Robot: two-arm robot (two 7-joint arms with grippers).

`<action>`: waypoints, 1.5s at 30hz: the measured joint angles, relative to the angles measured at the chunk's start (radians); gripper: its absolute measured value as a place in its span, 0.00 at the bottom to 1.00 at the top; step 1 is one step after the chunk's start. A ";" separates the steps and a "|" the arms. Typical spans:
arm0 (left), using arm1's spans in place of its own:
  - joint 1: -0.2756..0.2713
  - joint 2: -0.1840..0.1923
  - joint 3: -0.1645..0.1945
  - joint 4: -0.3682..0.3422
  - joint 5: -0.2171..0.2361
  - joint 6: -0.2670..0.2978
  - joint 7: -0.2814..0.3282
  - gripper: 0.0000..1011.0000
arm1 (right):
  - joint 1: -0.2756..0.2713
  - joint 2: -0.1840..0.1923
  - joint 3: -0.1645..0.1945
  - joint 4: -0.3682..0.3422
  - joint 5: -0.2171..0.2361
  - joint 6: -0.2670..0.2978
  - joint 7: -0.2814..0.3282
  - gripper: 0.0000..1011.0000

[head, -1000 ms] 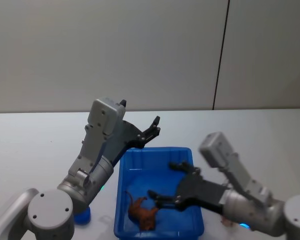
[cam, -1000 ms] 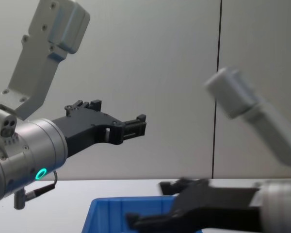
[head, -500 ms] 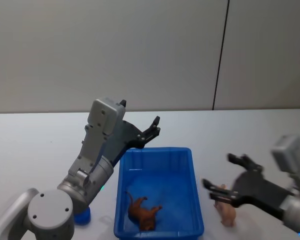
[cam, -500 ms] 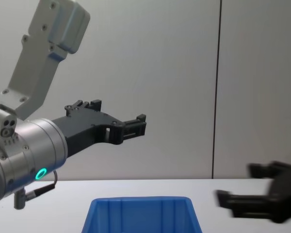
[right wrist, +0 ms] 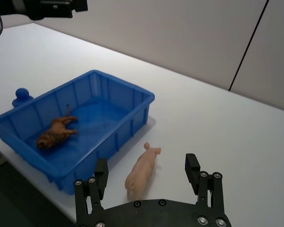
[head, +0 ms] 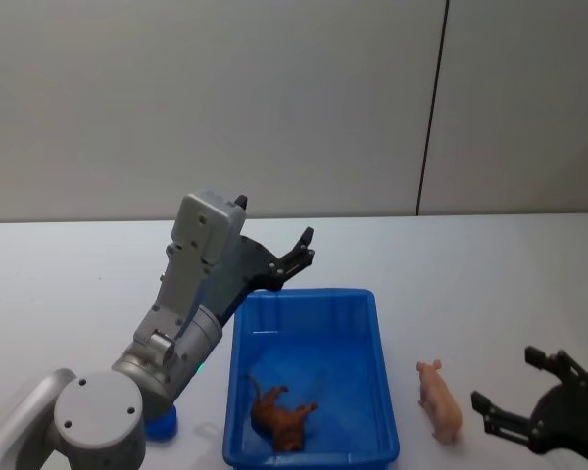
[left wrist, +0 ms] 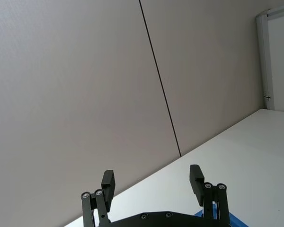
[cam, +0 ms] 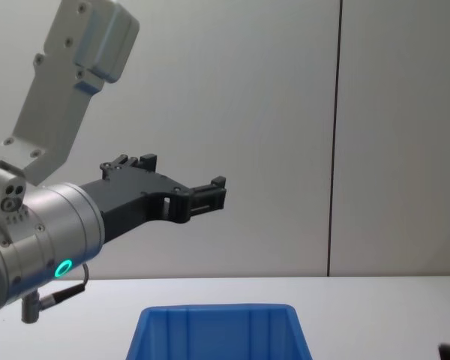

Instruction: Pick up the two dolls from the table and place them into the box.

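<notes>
Desk (head: pixel 490 264) white, wide. Blue box (head: pixel 304 293) mid-desk. Left arm (head: pixel 191 294) bent, raised - left gripper (head: pixel 306 247) spread in air over the box's far rim. Right gripper (head: pixel 510 380) spread, low at front right. Lion doll (head: pixel 282 419) on its side inside the box. Pig doll (head: pixel 441 403) on desk beside the box - right wrist view: ahead of the gripper, untouched.

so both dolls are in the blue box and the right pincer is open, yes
Not quite. Only the orange-brown lion doll lies in the blue box; the pink pig doll is on the table right of it, as the head view shows. The right pincer is indeed open, near the pig. The left pincer hangs raised over the box's far left corner.
</notes>
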 joint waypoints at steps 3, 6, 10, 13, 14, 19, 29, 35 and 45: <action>0.000 0.000 0.000 0.000 0.000 0.000 0.000 0.99 | -0.015 0.010 0.002 -0.003 0.014 0.008 0.005 0.99; 0.000 0.000 0.000 0.000 0.000 0.000 0.000 0.99 | -0.017 0.009 -0.003 -0.001 0.017 0.016 0.021 0.99; 0.000 0.000 0.000 0.000 0.000 0.000 0.000 0.99 | -0.006 -0.006 -0.016 0.012 0.009 0.028 0.045 0.99; 0.000 0.000 0.000 0.000 0.000 0.000 0.000 0.99 | 0.009 -0.023 -0.028 0.028 -0.003 0.037 0.056 0.99; 0.000 0.000 0.000 0.000 0.000 0.000 0.000 0.99 | 0.011 -0.026 -0.030 0.031 -0.006 0.039 0.057 0.99; 0.000 0.000 0.000 0.000 0.000 0.000 0.000 0.99 | 0.036 -0.057 -0.048 0.061 -0.033 0.056 0.048 0.99; 0.000 0.000 0.000 0.000 0.000 0.000 0.000 0.99 | 0.087 -0.126 -0.087 0.131 -0.108 0.085 -0.003 0.99; 0.000 0.000 0.000 0.000 0.000 0.000 0.000 0.99 | 0.117 -0.165 -0.111 0.174 -0.147 0.094 -0.014 0.99; 0.000 0.000 0.000 0.000 0.000 0.000 0.000 0.99 | 0.166 -0.220 -0.138 0.240 -0.196 0.105 -0.043 0.99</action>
